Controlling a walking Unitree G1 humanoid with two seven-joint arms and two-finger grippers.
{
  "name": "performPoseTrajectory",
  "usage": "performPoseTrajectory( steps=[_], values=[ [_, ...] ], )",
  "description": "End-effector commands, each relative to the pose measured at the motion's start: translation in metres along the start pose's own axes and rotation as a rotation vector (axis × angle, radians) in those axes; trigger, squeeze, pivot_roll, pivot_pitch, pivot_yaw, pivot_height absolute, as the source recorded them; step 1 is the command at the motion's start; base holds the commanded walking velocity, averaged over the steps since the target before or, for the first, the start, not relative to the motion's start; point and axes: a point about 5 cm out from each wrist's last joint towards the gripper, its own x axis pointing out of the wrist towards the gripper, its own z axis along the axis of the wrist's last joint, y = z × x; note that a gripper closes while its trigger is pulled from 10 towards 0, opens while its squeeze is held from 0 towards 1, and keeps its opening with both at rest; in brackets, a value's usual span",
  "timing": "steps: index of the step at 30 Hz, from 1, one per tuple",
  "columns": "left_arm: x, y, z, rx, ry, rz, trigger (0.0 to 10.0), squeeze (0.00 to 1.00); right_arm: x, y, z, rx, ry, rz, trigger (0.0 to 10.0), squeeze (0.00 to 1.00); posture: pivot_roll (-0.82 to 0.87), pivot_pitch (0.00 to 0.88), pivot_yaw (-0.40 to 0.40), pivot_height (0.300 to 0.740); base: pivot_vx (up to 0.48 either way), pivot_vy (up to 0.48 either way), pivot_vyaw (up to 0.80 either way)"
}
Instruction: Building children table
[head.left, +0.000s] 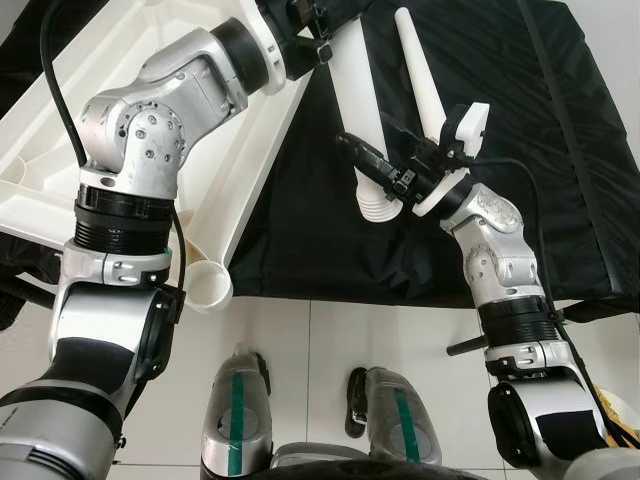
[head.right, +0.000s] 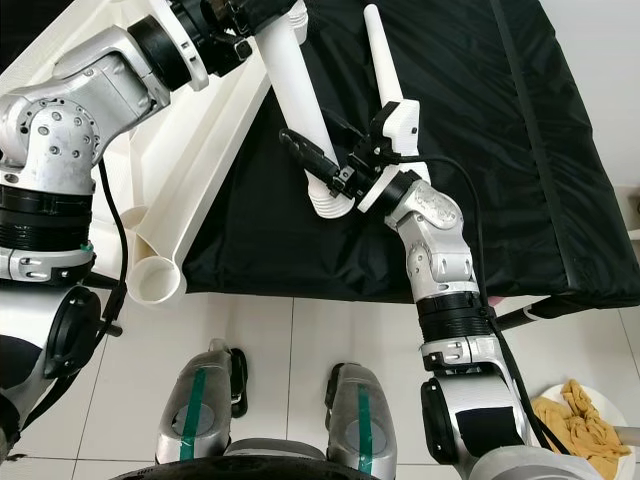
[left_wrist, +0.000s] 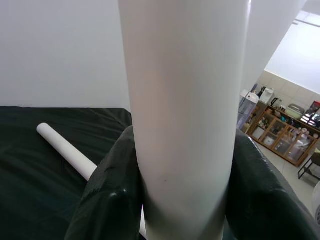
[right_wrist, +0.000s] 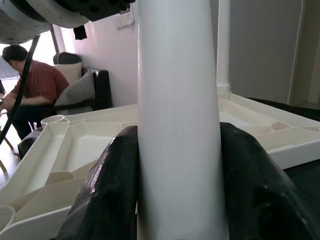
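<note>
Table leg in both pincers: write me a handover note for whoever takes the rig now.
Left pincer: shut on the white table leg, near its upper end.
Right pincer: shut on the same leg, near its ribbed lower end.
Second leg lies loose on the black cloth.
White tabletop lies underside up at the robot's left, with an open corner socket.
Done: leg lifted. Left: fit the legs into the sockets.

You see white floor tiles (head.left: 330, 340), a black sheet (head.right: 480, 150), white walls (left_wrist: 60, 50), and a wooden cabinet (left_wrist: 282, 142).

Tabletop (head.left: 120, 90) cut off by edge
</note>
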Motion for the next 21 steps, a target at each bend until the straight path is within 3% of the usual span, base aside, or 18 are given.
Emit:
performPoseTrajectory(
  steps=[1,3,4,9,10,11,12,21],
  values=[
    [-0.002,-0.019,0.006,0.041,-0.009,-0.323,0.0,0.00,-0.001,-0.005,0.002,-0.010,0.015,-0.020,10.0,0.00,0.04,0.000,-0.019,0.740,0.000,0.000,0.00],
    [-0.002,-0.020,0.006,0.046,-0.009,-0.316,0.0,0.00,0.001,-0.007,0.002,-0.008,0.027,-0.025,10.0,0.00,0.05,0.000,-0.025,0.740,0.000,0.000,0.00],
    [-0.001,-0.020,0.007,0.060,-0.004,-0.307,10.0,0.00,0.003,-0.009,0.002,0.000,0.046,-0.035,10.0,0.00,0.05,0.000,-0.030,0.740,0.000,0.000,0.00],
    [0.000,-0.021,0.008,0.068,-0.002,-0.306,10.0,0.00,0.004,-0.011,0.002,-0.012,0.070,-0.052,10.0,0.00,0.05,0.000,-0.033,0.740,0.000,0.000,0.00],
    [-0.001,-0.022,0.009,0.078,-0.004,-0.301,10.0,0.00,0.004,-0.014,0.002,-0.012,0.084,-0.066,10.0,0.24,0.05,0.000,-0.035,0.740,0.000,0.000,0.00],
    [-0.001,-0.022,0.009,0.084,-0.006,-0.297,10.0,0.00,0.004,-0.015,0.002,-0.012,0.094,-0.076,10.0,0.24,0.05,0.000,-0.036,0.740,0.000,0.000,0.00],
    [0.000,-0.022,0.009,0.082,-0.006,-0.290,10.0,0.00,0.004,-0.018,0.002,-0.014,0.098,-0.091,10.0,1.00,0.05,0.000,-0.039,0.740,0.000,0.000,0.00],
    [-0.001,-0.023,0.009,0.091,-0.010,-0.273,10.0,0.00,0.002,-0.025,0.003,-0.029,0.112,-0.133,10.0,1.00,0.05,0.000,-0.041,0.740,0.000,0.000,0.00]
  ],
)
